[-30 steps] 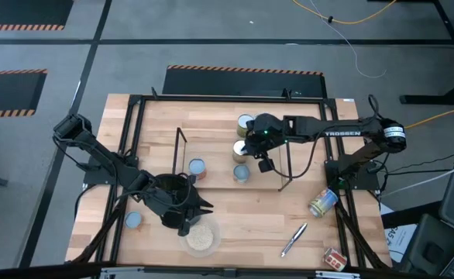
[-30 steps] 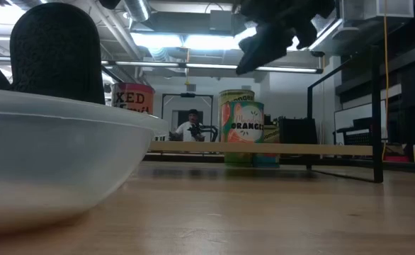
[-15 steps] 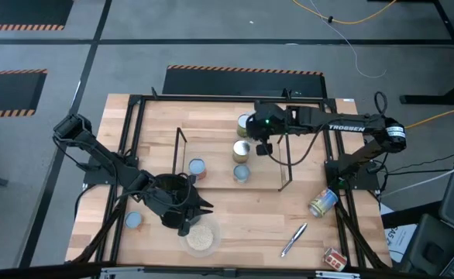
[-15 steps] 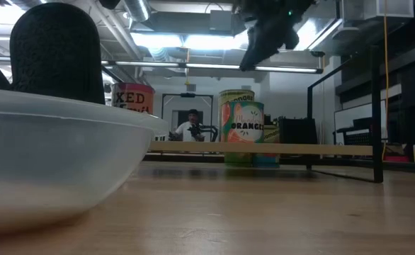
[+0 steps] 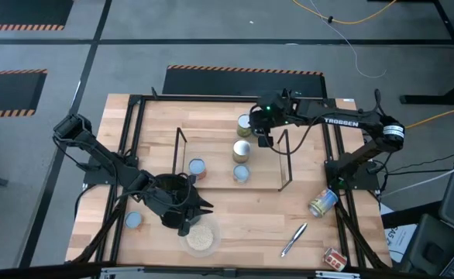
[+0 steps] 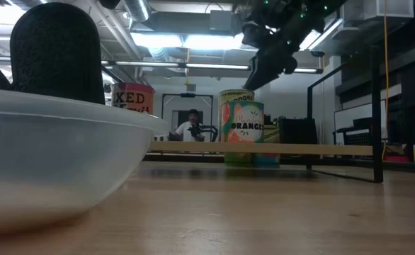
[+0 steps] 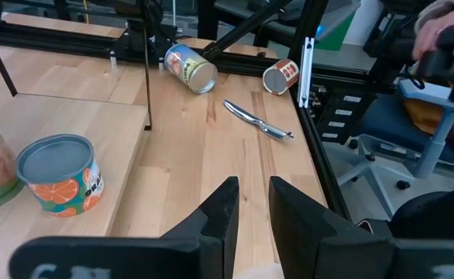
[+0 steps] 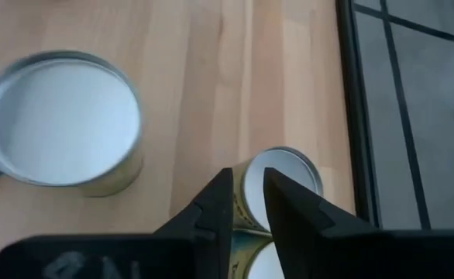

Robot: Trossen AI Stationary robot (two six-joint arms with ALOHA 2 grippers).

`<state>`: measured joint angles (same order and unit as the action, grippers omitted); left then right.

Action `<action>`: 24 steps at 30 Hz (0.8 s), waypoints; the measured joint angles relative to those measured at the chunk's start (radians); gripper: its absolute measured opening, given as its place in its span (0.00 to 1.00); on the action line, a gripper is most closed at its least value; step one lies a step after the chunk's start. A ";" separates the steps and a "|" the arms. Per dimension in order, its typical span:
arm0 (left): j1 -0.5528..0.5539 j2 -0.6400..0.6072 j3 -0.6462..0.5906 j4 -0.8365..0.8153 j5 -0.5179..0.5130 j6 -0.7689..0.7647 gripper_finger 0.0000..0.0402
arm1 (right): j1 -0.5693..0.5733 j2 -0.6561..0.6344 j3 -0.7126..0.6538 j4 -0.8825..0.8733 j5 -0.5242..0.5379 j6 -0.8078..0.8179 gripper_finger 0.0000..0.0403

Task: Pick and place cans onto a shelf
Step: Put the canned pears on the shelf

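A silver pen [image 5: 294,239] lies right of the grain bowl [image 5: 200,239].

We see a pale matt wooden table [image 5: 227,225], 2 cans [image 8: 60,124] with smooth cream tops, a glossy printed can label [image 6: 244,134], and a shiny metal pen [image 7: 256,120].

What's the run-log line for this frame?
left gripper: parked by bowl | right gripper: above shelf, near cans, empty | can lying off shelf
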<state>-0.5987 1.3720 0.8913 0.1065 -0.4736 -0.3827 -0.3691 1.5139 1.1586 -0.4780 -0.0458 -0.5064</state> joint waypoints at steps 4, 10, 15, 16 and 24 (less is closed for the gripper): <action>0.000 0.000 0.000 0.000 0.000 0.000 0.17 | -0.016 0.000 -0.045 0.050 -0.001 -0.001 0.20; 0.000 0.000 0.000 0.000 -0.001 0.000 0.17 | -0.033 0.002 -0.111 0.137 -0.002 -0.004 0.20; 0.000 0.000 0.000 0.000 -0.006 0.000 0.17 | -0.045 0.006 -0.148 0.202 -0.050 -0.011 0.20; 0.000 0.000 0.000 0.000 -0.006 0.000 0.17 | -0.047 0.006 -0.154 0.213 -0.065 -0.016 0.20; 0.001 0.000 0.000 0.001 -0.007 0.000 0.17 | -0.050 0.013 -0.184 0.237 -0.079 -0.125 0.20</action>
<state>-0.5976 1.3720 0.8913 0.1070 -0.4808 -0.3832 -0.4191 1.5272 0.9749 -0.2406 -0.1253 -0.6313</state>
